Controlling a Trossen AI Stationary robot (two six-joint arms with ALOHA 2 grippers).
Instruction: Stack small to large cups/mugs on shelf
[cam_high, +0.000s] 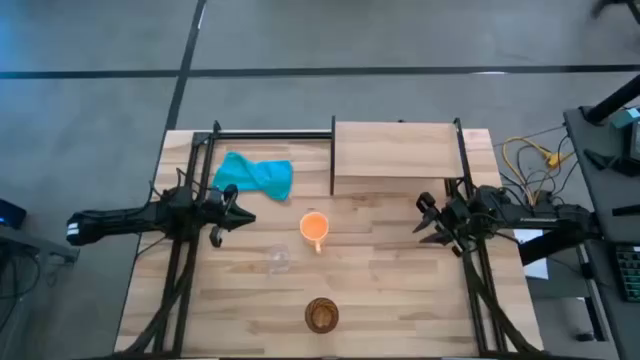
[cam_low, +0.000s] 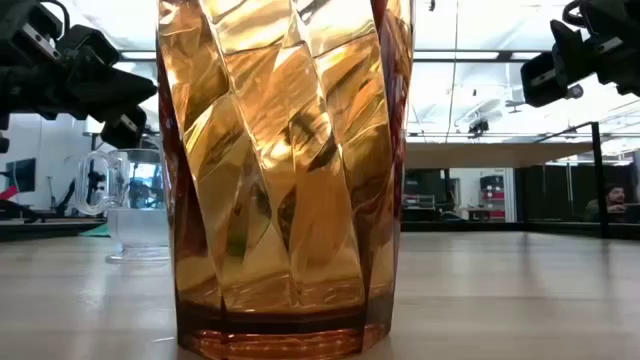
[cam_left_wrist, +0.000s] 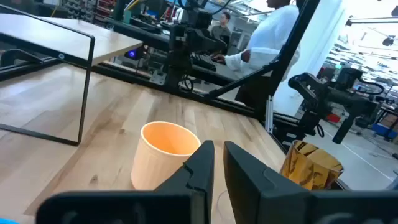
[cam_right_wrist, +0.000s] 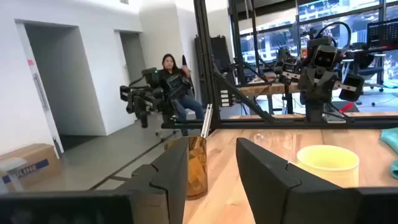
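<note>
The orange mug (cam_high: 314, 226) stands on its base mid-table, with its handle toward the near edge. The small clear glass cup (cam_high: 278, 260) stands just near-left of it. The brown faceted cup (cam_high: 321, 315) stands at the near edge and fills the low view (cam_low: 290, 170). The shelf (cam_high: 395, 150) rises at the far right. My left gripper (cam_high: 235, 212) hovers left of the orange mug (cam_left_wrist: 163, 162), with a narrow gap between its fingers. My right gripper (cam_high: 425, 215) hovers right of the mug, open, above the table. Neither gripper holds anything.
A teal cloth (cam_high: 255, 175) lies crumpled at the far left, just beyond my left gripper. Black frame rails (cam_high: 270, 133) run along the far edge and both sides of the table. Bare planks lie between the mug and the shelf. People sit in the room beyond the table.
</note>
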